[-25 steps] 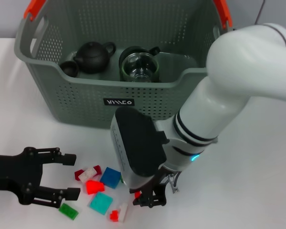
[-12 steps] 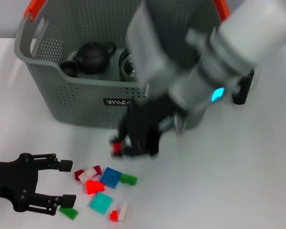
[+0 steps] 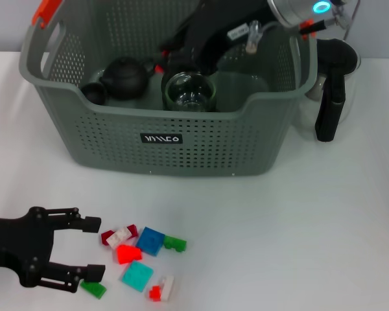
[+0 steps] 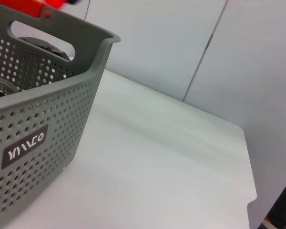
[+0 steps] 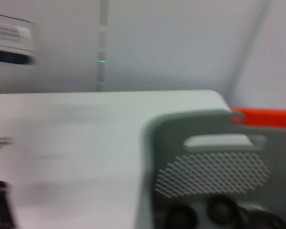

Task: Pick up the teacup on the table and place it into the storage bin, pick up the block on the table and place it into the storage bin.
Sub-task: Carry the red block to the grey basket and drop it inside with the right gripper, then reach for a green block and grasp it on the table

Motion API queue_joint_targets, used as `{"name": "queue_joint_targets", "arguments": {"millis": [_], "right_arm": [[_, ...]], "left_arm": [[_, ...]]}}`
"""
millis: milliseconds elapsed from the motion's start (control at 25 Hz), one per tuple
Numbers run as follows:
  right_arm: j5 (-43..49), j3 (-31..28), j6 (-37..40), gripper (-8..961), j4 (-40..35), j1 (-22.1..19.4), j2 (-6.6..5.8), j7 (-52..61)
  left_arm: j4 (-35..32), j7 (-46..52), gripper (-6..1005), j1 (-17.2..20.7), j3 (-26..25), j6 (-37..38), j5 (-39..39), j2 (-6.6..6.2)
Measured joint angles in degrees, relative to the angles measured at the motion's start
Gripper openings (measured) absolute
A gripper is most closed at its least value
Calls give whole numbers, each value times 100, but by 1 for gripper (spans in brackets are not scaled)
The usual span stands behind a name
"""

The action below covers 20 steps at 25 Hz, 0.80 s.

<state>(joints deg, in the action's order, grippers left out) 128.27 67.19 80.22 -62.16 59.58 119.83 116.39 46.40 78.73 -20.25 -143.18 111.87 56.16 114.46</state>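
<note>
right pincer [image 3: 163, 59] above the storage bin [image 3: 181, 139] — clamped on a red block [image 3: 159, 67]

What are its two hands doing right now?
Left gripper: open, empty, beside the loose blocks.
Right gripper: over the storage bin, holding a small red block.

**Setting: Robot Test Bench in a Lab**

The work surface is a plain white table [image 3: 298, 227] backed by bare pale wall panels [image 4: 181, 43]. Staged props sit on it: a perforated storage bin [image 3: 181, 139] and loose coloured blocks [image 3: 139, 256]. No domestic furnishings appear.
</note>
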Motion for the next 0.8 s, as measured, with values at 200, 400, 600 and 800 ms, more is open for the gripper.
{"name": "queue_joint_targets", "arguments": {"millis": [200, 400, 600, 800], "right_arm": [[257, -50, -910, 280, 870, 172, -75, 99], [344, -50, -1225, 290, 1202, 230, -92, 254], [352, -43, -1353, 300, 1282, 224, -93, 264], [356, -30, -1577, 445, 1285, 185, -81, 228]], "left_arm": [[-14, -3, 890, -53, 21, -7, 0, 0], [-18, -5, 890, -72, 34, -27, 0, -3], [-24, -34, 890, -93, 39, -46, 0, -9], [-26, -68, 890, -102, 37, -50, 0, -11]]}}
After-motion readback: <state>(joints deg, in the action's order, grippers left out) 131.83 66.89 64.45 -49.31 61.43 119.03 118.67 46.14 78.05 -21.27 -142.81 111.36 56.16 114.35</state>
